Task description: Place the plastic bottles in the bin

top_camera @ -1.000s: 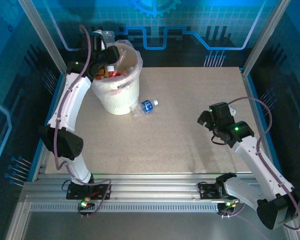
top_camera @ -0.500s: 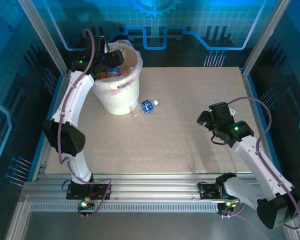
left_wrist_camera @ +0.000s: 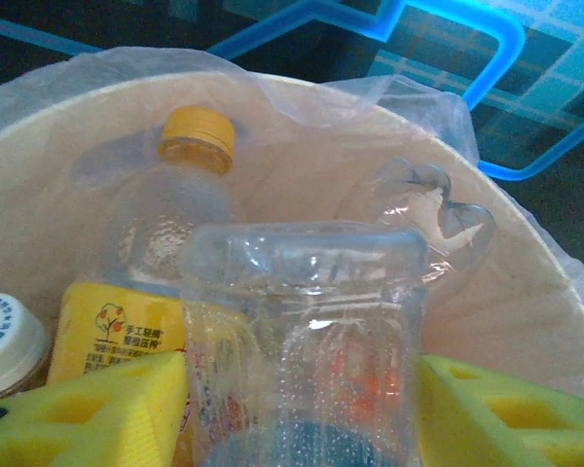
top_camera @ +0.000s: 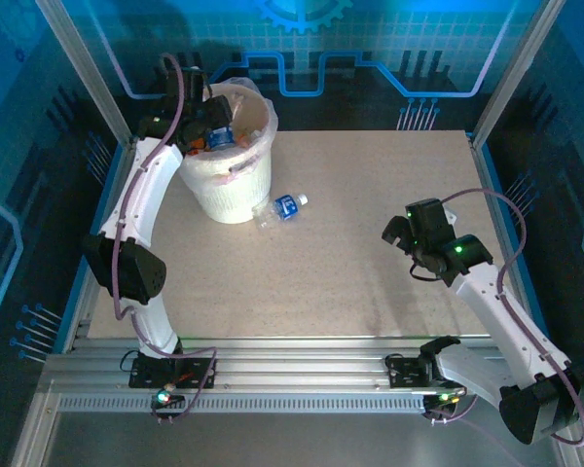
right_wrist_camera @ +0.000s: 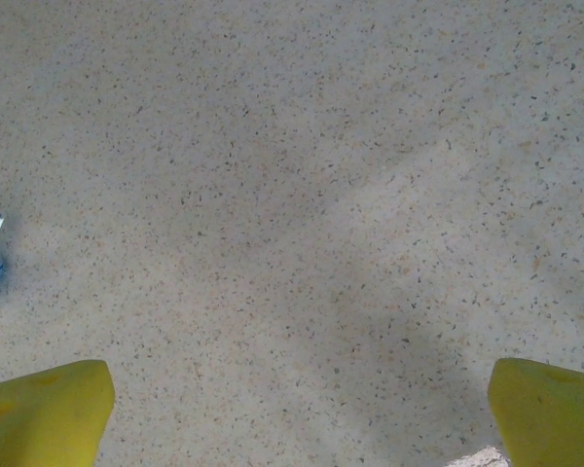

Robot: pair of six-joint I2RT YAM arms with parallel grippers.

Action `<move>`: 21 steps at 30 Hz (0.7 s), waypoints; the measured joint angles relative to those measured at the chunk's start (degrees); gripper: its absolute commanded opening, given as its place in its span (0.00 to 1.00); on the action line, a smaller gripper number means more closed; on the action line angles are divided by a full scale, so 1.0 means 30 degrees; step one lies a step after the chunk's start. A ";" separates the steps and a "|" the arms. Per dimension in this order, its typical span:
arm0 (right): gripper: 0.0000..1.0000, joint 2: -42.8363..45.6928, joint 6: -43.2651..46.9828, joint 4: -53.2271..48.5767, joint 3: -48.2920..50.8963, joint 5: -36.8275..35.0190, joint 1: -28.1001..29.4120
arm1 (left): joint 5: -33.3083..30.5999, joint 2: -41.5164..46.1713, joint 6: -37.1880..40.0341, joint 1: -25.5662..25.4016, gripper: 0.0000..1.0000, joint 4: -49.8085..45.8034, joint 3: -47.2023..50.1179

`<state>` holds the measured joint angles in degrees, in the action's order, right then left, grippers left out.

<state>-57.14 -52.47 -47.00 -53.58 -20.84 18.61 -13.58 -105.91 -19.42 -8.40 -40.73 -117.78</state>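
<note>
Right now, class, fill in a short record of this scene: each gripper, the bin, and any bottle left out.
left gripper: over the bin, clear bottle between its fingers; grip unclear
right gripper: open, above bare table
bin: holds a yellow-capped bottle and others
left out: blue-label bottle lying on the table beside the bin

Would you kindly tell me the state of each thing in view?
Bin, upright, bag-lined, holding bottles.
Left hand, around clear bottle over bin; grip unclear.
Yellow-label bottle, inside bin.
Blue-label bottle, lying on table beside bin.
Right hand, open above table.
</note>
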 measured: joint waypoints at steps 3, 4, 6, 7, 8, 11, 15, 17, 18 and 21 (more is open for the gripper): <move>1.00 -0.0044 -0.0007 0.0044 0.0015 0.0095 0.0000 | -0.0852 0.0000 0.0015 0.0000 0.69 -0.0015 -0.0058; 1.00 -0.0051 -0.0007 0.0051 0.0015 0.0102 0.0000 | -0.1122 0.0000 0.0051 0.0000 0.70 -0.0036 -0.0066; 1.00 -0.0080 -0.0007 0.0102 0.0015 0.0109 0.0000 | -0.1676 0.0000 0.0109 0.0000 0.66 -0.0044 -0.0066; 1.00 -0.0087 -0.0007 0.0131 0.0015 0.0117 0.0000 | -0.1836 0.0000 0.0153 0.0000 0.62 -0.0036 -0.0066; 1.00 -0.0102 -0.0007 0.0153 0.0015 0.0131 0.0000 | -0.1967 0.0000 0.0226 0.0000 0.58 -0.0007 -0.0066; 1.00 -0.0189 -0.0007 0.0204 0.0015 0.0175 0.0000 | -0.2375 0.0000 0.0525 -0.0007 0.53 0.0175 -0.0066; 1.00 -0.0364 0.0000 0.0262 0.0007 0.0306 0.0000 | -0.2608 0.0197 0.0546 0.0022 0.53 0.0765 0.0801; 1.00 -0.0430 0.0000 0.0270 0.0007 0.0328 0.0000 | -0.2368 0.0342 0.0525 0.0022 0.54 0.1450 0.1457; 1.00 -0.0459 -0.0007 0.0277 0.0007 0.0364 0.0000 | -0.2157 0.0452 0.0525 0.0022 0.54 0.1843 0.1749; 1.00 -0.0459 -0.0007 0.0284 0.0007 0.0466 0.0000 | -0.1064 0.0867 0.0525 0.0036 0.54 0.2812 0.2448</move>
<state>-58.52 -52.49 -46.15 -53.56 -19.44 18.61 -16.78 -103.31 -17.85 -8.29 -32.29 -110.43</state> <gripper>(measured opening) 0.997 0.541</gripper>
